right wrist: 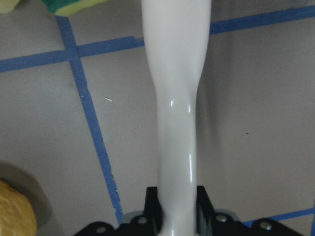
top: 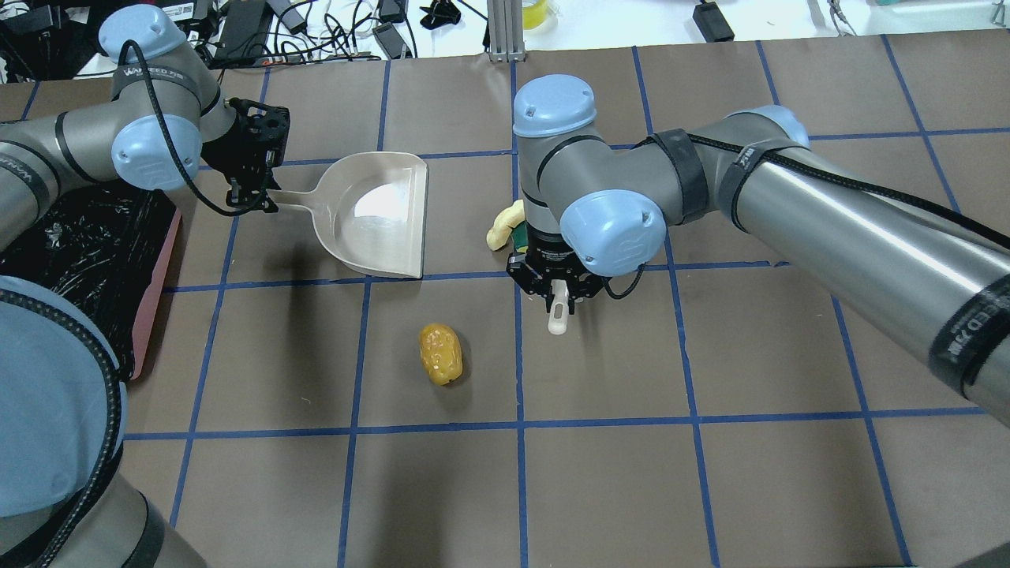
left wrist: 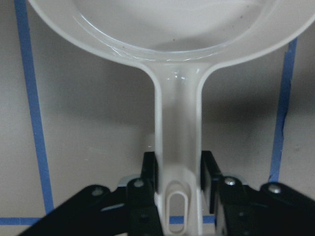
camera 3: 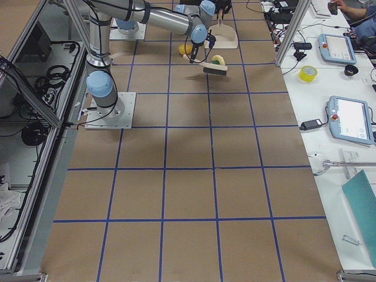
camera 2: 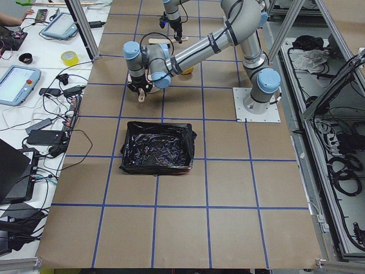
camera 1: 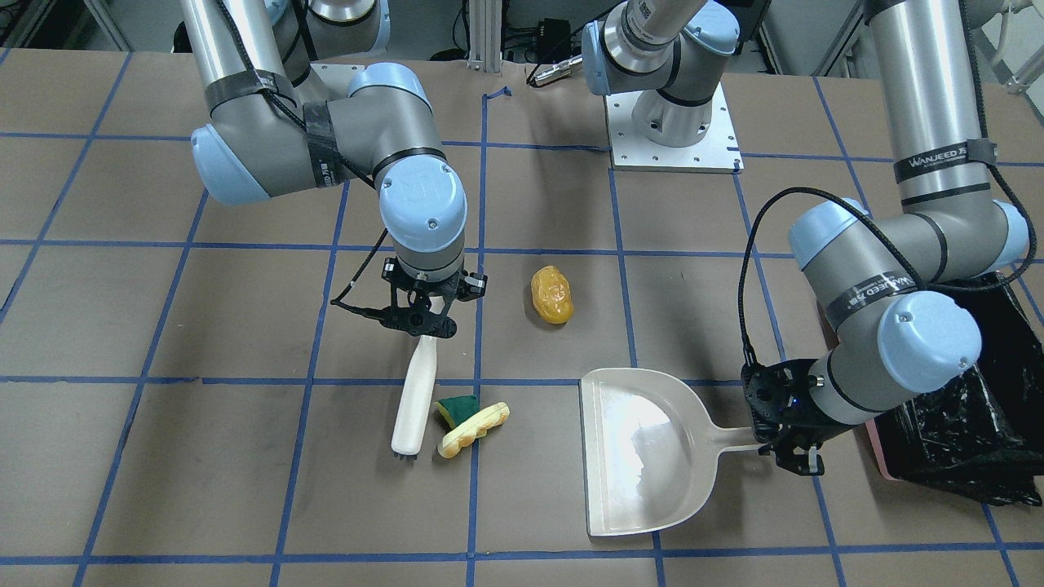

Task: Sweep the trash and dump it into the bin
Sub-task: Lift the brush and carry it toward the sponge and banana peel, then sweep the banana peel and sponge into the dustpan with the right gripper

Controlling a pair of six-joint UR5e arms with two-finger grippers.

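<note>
**Right arm.** My right gripper (camera 1: 424, 314) is clamped on the handle end of the white brush (camera 1: 414, 399). The brush's bristle end stands just beside the green-sided sponge (camera 1: 457, 407) and the pale crescent (camera 1: 475, 427) (these two touch each other). Whether the bristles touch either one is hard to tell.

**Trash.** The orange-yellow lump (camera 1: 551, 294) lies apart, nearer my base.

**Left arm.** My left gripper (camera 1: 785, 434) grips the handle of the cream dustpan (camera 1: 644, 448). The black-lined pink bin (camera 1: 971, 424) is just beside that arm.

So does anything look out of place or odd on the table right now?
Nothing is damaged or spilled. The one stray is the orange lump, lying alone, apart from the sponge and crescent piece, which sit together beside the brush. The dustpan is empty.
</note>
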